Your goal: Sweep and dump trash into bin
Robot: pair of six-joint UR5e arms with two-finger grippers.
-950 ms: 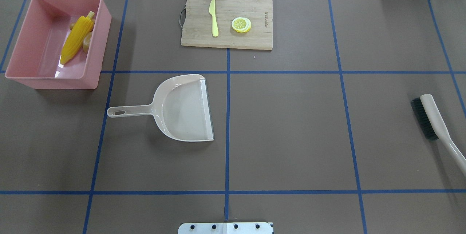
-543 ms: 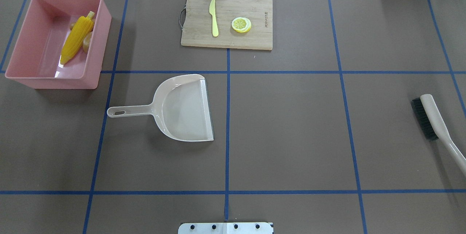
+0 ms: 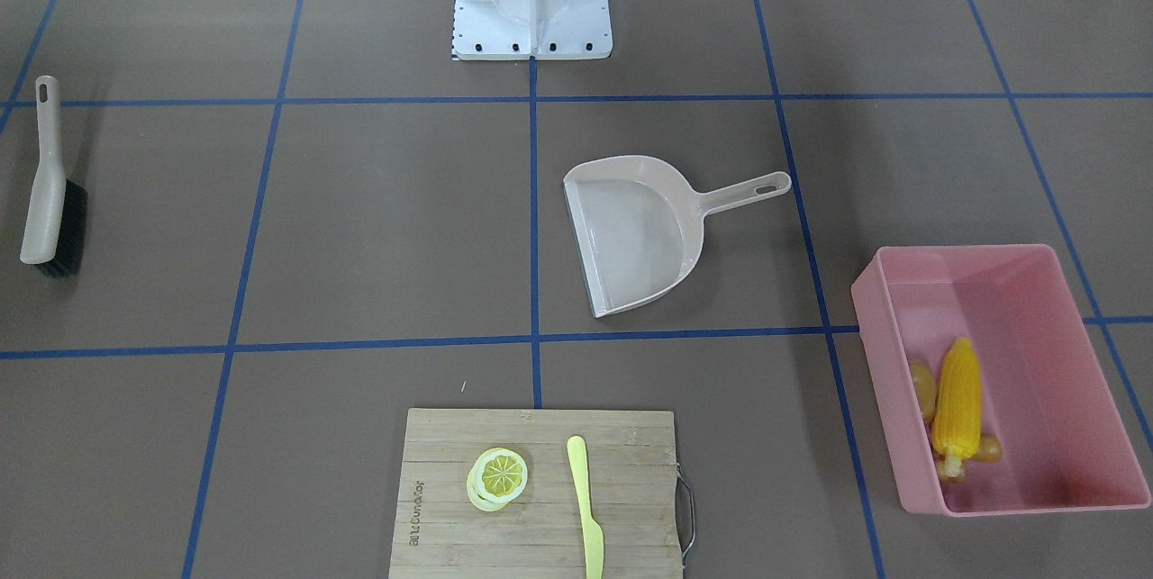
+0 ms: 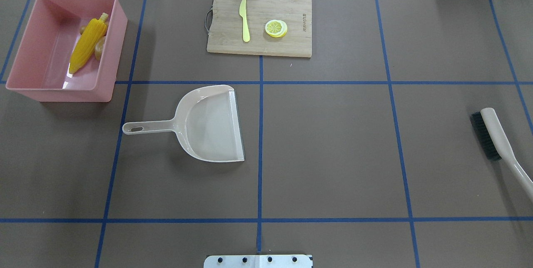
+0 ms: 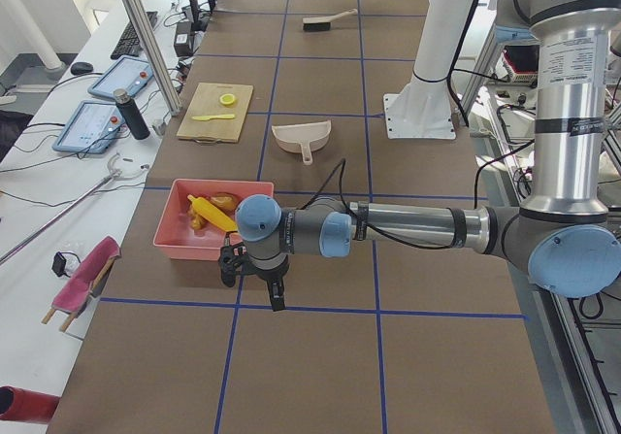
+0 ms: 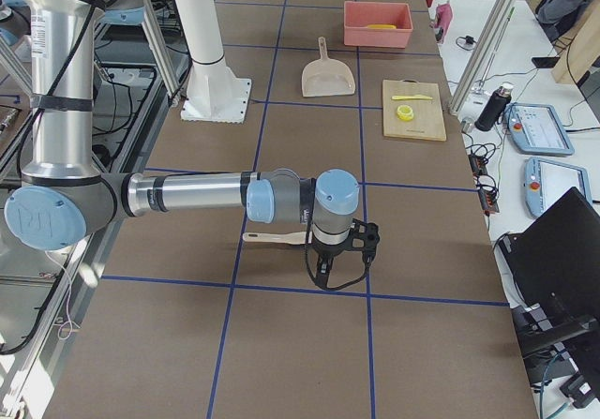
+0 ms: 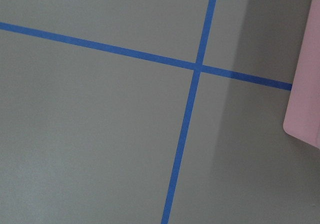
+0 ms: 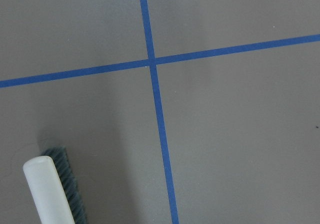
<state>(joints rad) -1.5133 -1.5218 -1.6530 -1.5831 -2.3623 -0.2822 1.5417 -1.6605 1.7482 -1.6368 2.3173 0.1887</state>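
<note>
The pink bin (image 4: 25, 86) stands at the far left of the table, also seen in the front view (image 3: 955, 248). Inside it lie the trash: a yellow corn cob (image 4: 87, 45) (image 3: 957, 408) and two tan lumps, one (image 4: 100, 48) beside the cob and one (image 4: 83, 29) partly hidden behind it. My left gripper (image 5: 254, 283) hangs over the table just outside the bin (image 5: 194, 245); it is open. My right gripper (image 6: 339, 267) hovers by the brush (image 6: 272, 238); it is open too.
A beige dustpan (image 4: 212, 126) lies near the table's middle, holding nothing. The brush (image 4: 495, 134) lies at the right edge. A wooden cutting board (image 4: 259, 47) with a yellow knife (image 4: 245, 20) and lemon slice (image 4: 276, 28) sits at the far centre.
</note>
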